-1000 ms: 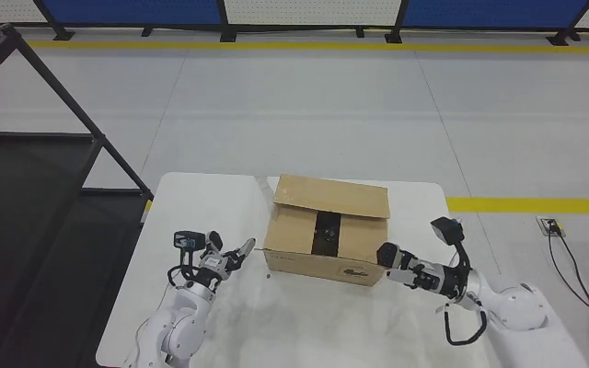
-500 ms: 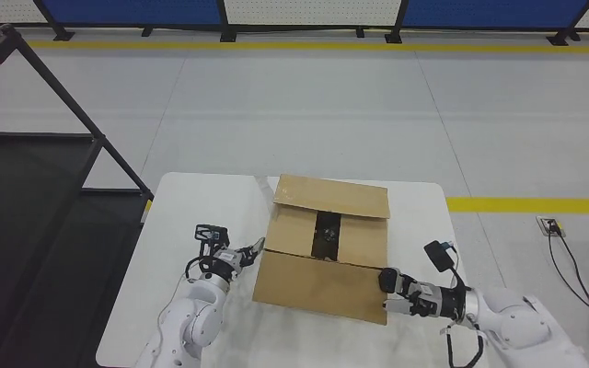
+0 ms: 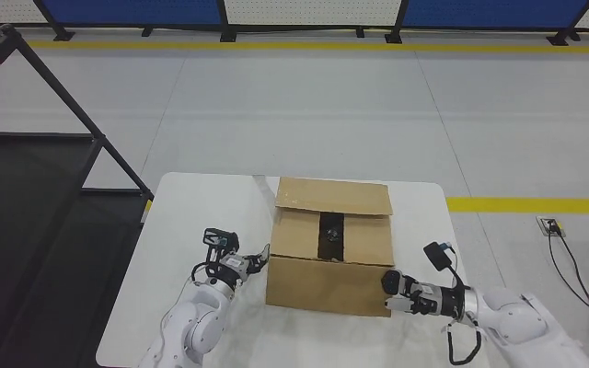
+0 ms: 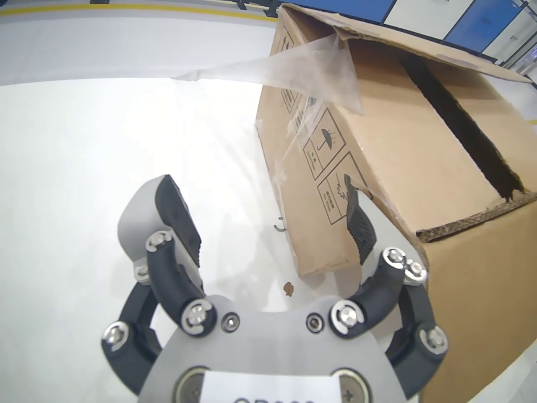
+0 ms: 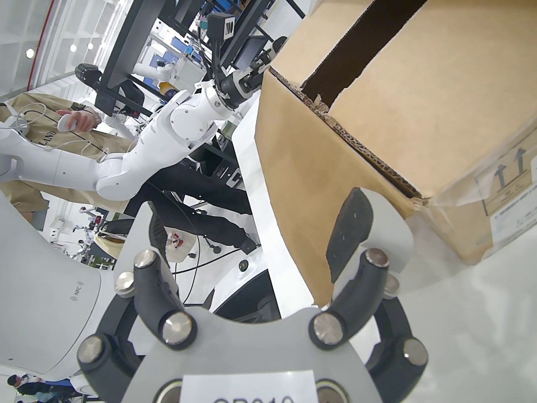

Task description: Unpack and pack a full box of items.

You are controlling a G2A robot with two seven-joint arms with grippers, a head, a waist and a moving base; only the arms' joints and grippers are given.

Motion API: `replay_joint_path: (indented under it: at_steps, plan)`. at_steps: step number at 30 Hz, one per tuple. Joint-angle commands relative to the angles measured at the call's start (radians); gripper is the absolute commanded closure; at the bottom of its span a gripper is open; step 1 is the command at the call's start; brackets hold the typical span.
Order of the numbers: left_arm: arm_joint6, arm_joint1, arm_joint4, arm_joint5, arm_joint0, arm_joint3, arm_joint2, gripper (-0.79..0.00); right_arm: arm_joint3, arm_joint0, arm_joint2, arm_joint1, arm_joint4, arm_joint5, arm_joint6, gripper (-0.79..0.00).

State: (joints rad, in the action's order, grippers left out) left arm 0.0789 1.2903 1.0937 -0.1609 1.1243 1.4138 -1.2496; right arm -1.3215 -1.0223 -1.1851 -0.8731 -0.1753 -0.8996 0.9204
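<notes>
A brown cardboard box stands in the middle of the white table, with a dark gap between its top flaps. A loose strip of clear tape hangs off its upper edge. My left gripper is open at the box's near left corner, one fingertip against the box side. My right gripper is open at the near right corner, and the lower corner of the box sits between its fingers.
A black metal rack stands left of the table. Small brown scraps lie on the table by the box's left side. The table's near edge is close behind both grippers. Bare tabletop lies left of the box.
The box's near face has come closer to the table's front edge. My left gripper has moved right up to the box's corner. My right gripper has drawn back along with the near right corner.
</notes>
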Motion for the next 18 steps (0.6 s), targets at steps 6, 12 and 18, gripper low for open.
replay_joint_path:
  at_steps: [6, 12, 18]
  plan:
    - [-0.004, -0.008, -0.007, -0.042, 0.035, 0.030, -0.033, -0.785, 0.023, 0.028, 0.017, 0.000, 0.004, 0.041, 0.016, -0.785]
    - [-0.039, -0.020, -0.075, -0.138, 0.090, 0.086, -0.095, -0.785, 0.030, 0.043, 0.035, -0.006, 0.004, 0.067, 0.004, -0.785]
    - [0.019, -0.046, -0.062, -0.366, 0.162, 0.137, -0.149, -0.785, 0.037, 0.057, 0.043, -0.011, -0.030, 0.111, -0.002, -0.785]
